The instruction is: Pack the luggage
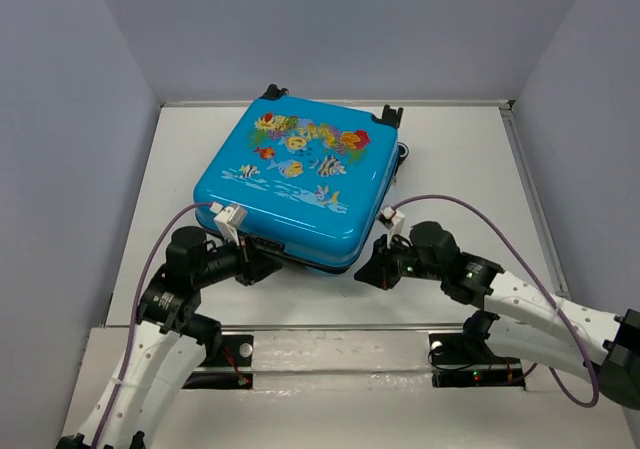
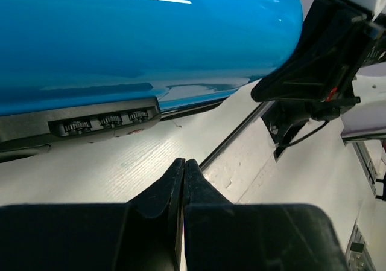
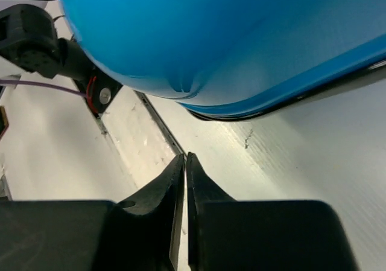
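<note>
The luggage (image 1: 300,184) is laid flat on the counter (image 1: 455,159), shut as far as can be seen. The left hand (image 2: 183,165) and the right hand (image 3: 184,159) are apart, both shut, with nothing held, just beside its near edge. It is probably best opened slowly, evenly from both corners.

A white table (image 1: 470,159) is enclosed on three sides by plain, pale grey panels: a back wall (image 1: 340,29), a left wall (image 1: 60,169) and a right wall (image 1: 590,109). A thin raised lip (image 1: 450,103) is seen along the table's far and right edges. A lighter, glossy strip (image 1: 340,354) is laid across the near side. Seen close, the tabletop is finely ribbed and is crossed by a dark seam (image 3: 158,121). Everything is lit evenly, and only soft shadows are cast.
</note>
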